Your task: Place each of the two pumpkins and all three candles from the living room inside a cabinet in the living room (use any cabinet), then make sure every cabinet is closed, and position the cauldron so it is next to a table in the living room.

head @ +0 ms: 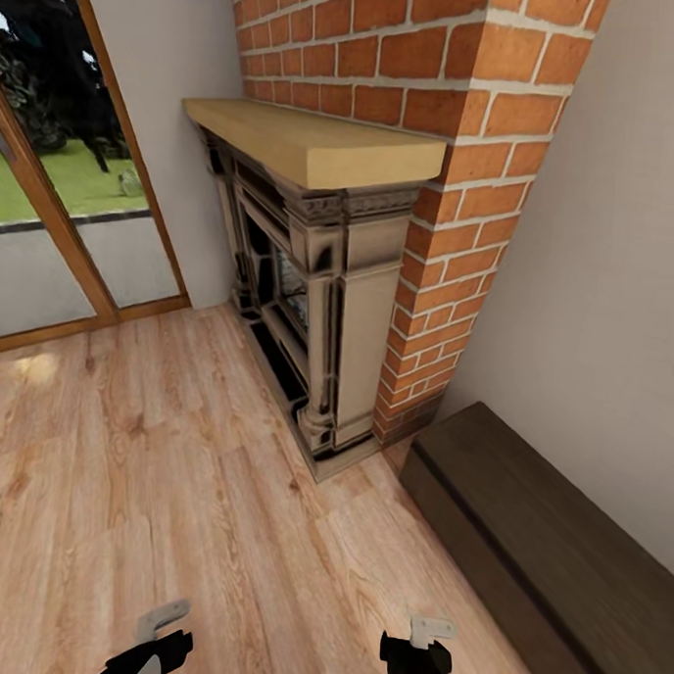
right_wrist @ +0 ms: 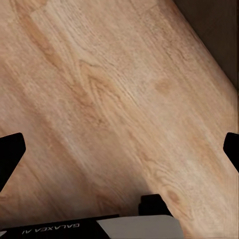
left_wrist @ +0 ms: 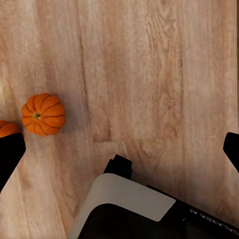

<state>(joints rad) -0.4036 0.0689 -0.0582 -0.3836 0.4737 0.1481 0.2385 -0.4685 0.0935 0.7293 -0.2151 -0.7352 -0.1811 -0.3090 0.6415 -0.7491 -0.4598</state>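
cabinet (head: 554, 543) right of fireplace (head: 320, 277) (pumpkins (left_wrist: 43, 114) on floor (head: 154, 486))

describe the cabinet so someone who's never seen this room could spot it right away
Find the tall red brick chimney with the fireplace under a pale wooden mantel. To its right, against the plain wall, sits the cabinet: long, low and dark brown, much darker than the light floorboards.

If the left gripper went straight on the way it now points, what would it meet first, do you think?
Probably bare wooden floor: the open left gripper looks down at planks, and the pumpkin sits off to one side.
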